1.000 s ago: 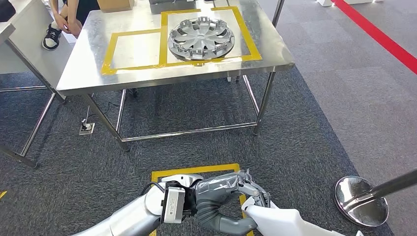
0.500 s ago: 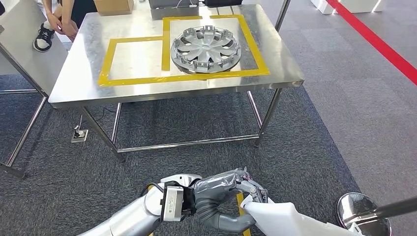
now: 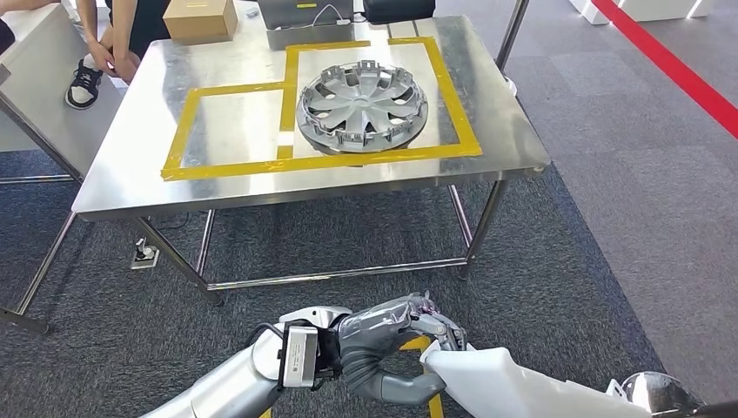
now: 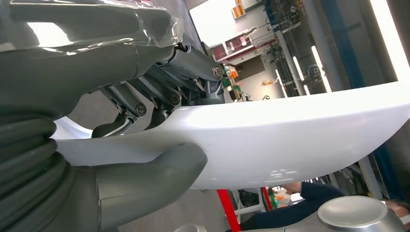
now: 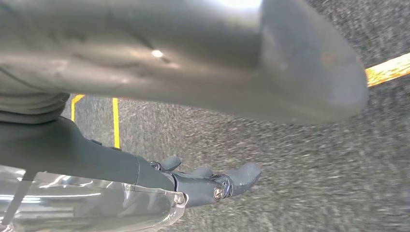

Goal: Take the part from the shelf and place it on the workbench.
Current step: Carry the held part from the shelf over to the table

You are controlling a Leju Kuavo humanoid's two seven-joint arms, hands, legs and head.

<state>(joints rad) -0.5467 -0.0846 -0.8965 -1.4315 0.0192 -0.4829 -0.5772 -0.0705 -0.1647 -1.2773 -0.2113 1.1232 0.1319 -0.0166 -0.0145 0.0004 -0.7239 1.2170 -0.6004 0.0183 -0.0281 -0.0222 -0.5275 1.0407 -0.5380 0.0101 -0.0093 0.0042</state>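
left hand [image 3: 387, 348] low in head view, near edge, fingers + thumb clamped on the end of a white part [image 3: 513, 390]; part runs off to the right and down toward the near-right corner. left wrist view shows same grip close: thumb under the white part [image 4: 290, 140], darker fingers [image 4: 145, 101] over its top edge, touching it. part is carried above dark grey carpet [image 3: 540, 261], well short of the worktop [image 3: 113, 183].

right hand [image 5: 212, 186] in right wrist view, hanging over carpet w/ yellow tape lines; fingers stretched out, holding nothing, thumb apart from them.

worktop is steel, ahead in the far half of head view, marked w/ yellow tape [image 3: 226, 164] in two boxes: smaller on left, bigger on right. silver wheel cover [image 3: 361, 104] lies flat in the right box. cardboard box [image 3: 202, 17] at far-left edge of worktop, dark device w/ white cable near far-middle edge. person's legs + sneaker [image 3: 83, 78] far left, beside the worktop. red barrier belt [image 3: 679, 61] far right. shiny round metal base [image 3: 657, 392] at near-right corner on floor.
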